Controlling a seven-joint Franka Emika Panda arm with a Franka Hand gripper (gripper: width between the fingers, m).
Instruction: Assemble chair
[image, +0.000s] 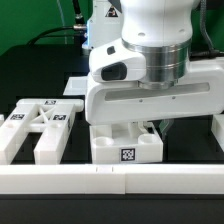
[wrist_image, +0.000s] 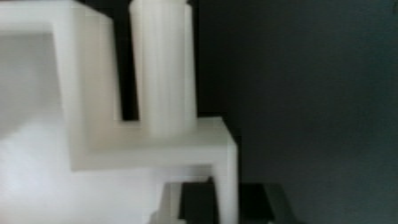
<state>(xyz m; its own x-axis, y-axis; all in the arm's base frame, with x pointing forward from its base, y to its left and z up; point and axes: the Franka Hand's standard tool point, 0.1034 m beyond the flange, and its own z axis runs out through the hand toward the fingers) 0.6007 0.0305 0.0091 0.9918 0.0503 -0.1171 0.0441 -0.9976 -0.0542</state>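
Observation:
My gripper (image: 143, 128) reaches down onto a white blocky chair part (image: 127, 150) that carries a square tag on its front face, in the middle of the exterior view. In the wrist view the gripper (wrist_image: 226, 200) is shut, with a thin white edge of that part (wrist_image: 169, 150) pinched between its two dark fingers (wrist_image: 192, 200). A round white bar (wrist_image: 164, 70) stands up from the part, next to a squared white frame arm (wrist_image: 89, 70). Further white tagged chair parts (image: 35, 128) lie to the exterior view's left.
A long white rail (image: 110, 181) runs along the front of the black table. The bulky white arm (image: 150, 50) hides the middle of the scene. A white wall (image: 216, 135) stands at the exterior view's right edge.

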